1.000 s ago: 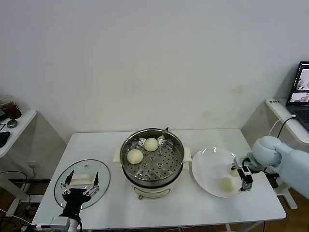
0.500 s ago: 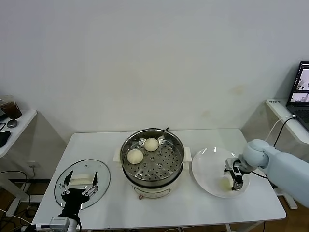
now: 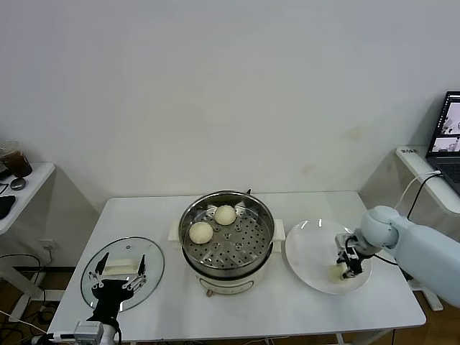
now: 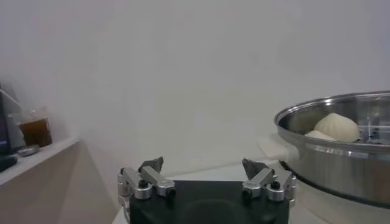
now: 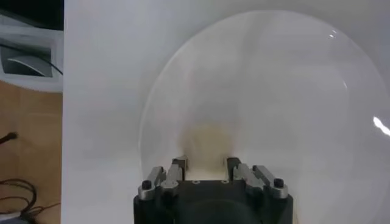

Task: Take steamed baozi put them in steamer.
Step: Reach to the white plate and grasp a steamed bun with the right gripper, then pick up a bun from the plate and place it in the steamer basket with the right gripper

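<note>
The round stainless-steel steamer (image 3: 226, 233) holds two pale cream buns (image 3: 201, 232) on its perforated tray. The right gripper (image 3: 350, 269) clamps a third bun (image 5: 206, 146) on the flat white plate (image 3: 309, 251). The left gripper (image 3: 115, 284) hangs wide apart above the round glass lid (image 3: 151, 259).

Two buns are sitting inside the steamer (image 3: 227, 239): one bun (image 3: 201, 232) nearer the front and another bun (image 3: 225, 214) behind it. One more bun (image 3: 336, 272) is lying on the single white plate (image 3: 309, 251), making three buns showing in all. One glass lid (image 3: 122, 272) is resting on the one white desk (image 3: 165, 310). One laptop (image 3: 447, 136) and one brown drink cup (image 3: 14, 158) are standing on side tables, and two robot arms are showing.
</note>
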